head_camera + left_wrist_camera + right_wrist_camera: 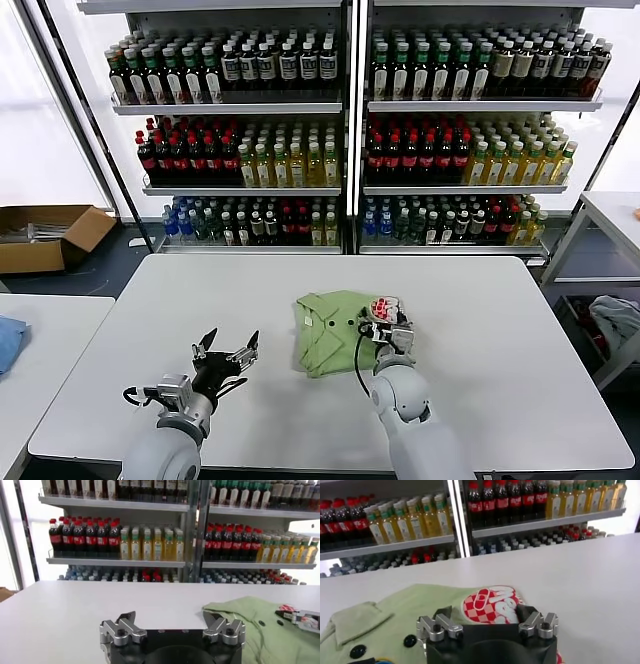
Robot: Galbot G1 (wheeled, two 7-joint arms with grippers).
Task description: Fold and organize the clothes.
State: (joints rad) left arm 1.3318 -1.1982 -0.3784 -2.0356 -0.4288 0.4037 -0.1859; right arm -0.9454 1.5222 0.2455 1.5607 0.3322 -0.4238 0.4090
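Observation:
The clothes are one light green polo shirt (328, 332), lying in a folded bundle at the middle of the white table (500, 330). Its dark buttons (410, 640) and red-and-white graphic (487, 602) face up. My right gripper (386, 322) hovers open over the shirt's right part, its fingers straddling the graphic in the right wrist view (484, 613), gripping nothing. My left gripper (226, 350) stands open over bare table to the left of the shirt (250, 627), empty (169, 617). The right gripper (300, 619) also shows far off in the left wrist view.
Shelves of bottles (350, 150) stand behind the table. A side table on the left carries a blue cloth (8, 342). A cardboard box (45, 235) sits on the floor at far left. A grey-white bundle (615, 318) lies at the right.

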